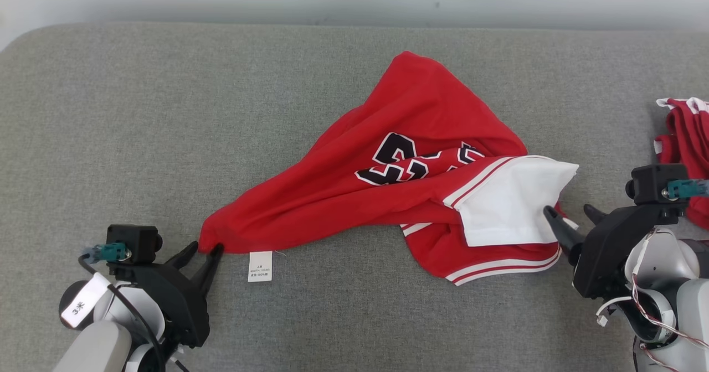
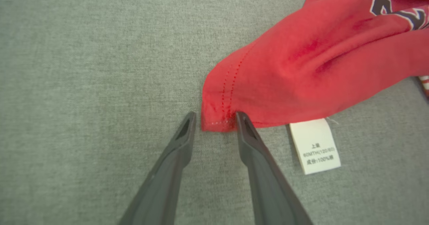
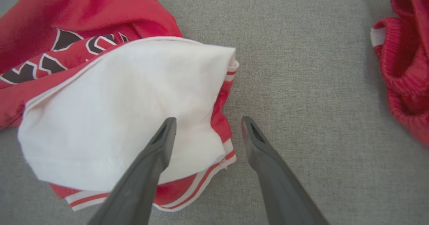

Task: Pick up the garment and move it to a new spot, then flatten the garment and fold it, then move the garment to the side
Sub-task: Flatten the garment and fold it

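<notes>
Red cloth is covering the middle of the grey fabric worktop (image 1: 138, 139): the garment (image 1: 388, 195), a jersey with black-and-white lettering, is lying crumpled in a rough triangle. Its long axis is running from a narrow hem corner at the near left across to a bunched, stripe-edged end at the right, while a blunt peak is pointing toward the far edge. A white panel (image 1: 512, 203) is lying folded over the right end, and a white care label (image 1: 260, 265) is sticking out flat from the near hem. The left pincer (image 1: 206, 246) is sitting low at the hem corner with its fingers partway apart – the corner is lying between the tips, one finger is touching the cloth and the other is standing just off it, so nothing is clamped. The right pincer (image 1: 567, 209) is standing wide apart at the right end – one finger is lying over the white panel, the other over bare worktop. Another red garment (image 1: 684, 150) is lying bunched at the far right.
</notes>
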Controlling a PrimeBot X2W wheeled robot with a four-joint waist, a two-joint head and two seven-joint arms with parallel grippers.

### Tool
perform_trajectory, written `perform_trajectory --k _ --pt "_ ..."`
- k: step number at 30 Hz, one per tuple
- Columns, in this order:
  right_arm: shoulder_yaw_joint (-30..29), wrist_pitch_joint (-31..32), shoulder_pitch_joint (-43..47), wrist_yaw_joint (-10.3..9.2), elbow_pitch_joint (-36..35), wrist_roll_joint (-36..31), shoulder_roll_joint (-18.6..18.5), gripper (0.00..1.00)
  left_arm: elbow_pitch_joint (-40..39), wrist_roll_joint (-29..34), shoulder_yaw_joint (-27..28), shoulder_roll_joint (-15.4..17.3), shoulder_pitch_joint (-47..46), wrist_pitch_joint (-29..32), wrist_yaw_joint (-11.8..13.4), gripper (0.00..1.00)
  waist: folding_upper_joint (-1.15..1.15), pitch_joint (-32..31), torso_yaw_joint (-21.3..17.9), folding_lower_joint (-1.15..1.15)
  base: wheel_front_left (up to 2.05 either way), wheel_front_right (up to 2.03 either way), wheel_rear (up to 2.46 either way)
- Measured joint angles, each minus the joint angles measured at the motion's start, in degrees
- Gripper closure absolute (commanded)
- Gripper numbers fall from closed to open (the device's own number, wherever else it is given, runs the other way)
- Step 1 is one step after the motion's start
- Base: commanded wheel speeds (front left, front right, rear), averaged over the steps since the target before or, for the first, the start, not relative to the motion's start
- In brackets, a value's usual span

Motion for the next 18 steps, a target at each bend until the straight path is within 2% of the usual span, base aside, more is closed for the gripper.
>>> perform_trajectory --k 7,14,17,18 --pt "0.7 2.9 2.3 0.0 -0.4 2.7 0.0 0.0 0.0 -0.1 -0.4 0.1 0.4 0.0 0.0 0.36 0.0 -0.4 -0.3 0.0 0.0 0.0 0.0" --pt "0.9 2.1 1.6 0.0 0.3 2.7 0.0 0.0 0.1 -0.1 -0.9 0.2 0.3 0.1 0.0 0.4 0.0 -0.2 -0.4 0.0 0.0 0.0 0.0" --pt "0.9 2.0 1.3 0.0 0.6 2.7 0.0 0.27 0.3 -0.2 -1.2 0.2 0.1 0.1 -0.1 0.46 0.0 -0.3 -0.4 0.0 0.0 0.0 0.0" --pt "0.9 2.0 1.3 0.0 0.7 2.7 0.0 0.42 0.3 -0.2 -1.3 0.2 0.1 0.1 -0.1 0.48 0.0 -0.4 -0.3 0.0 0.0 0.0 0.0"
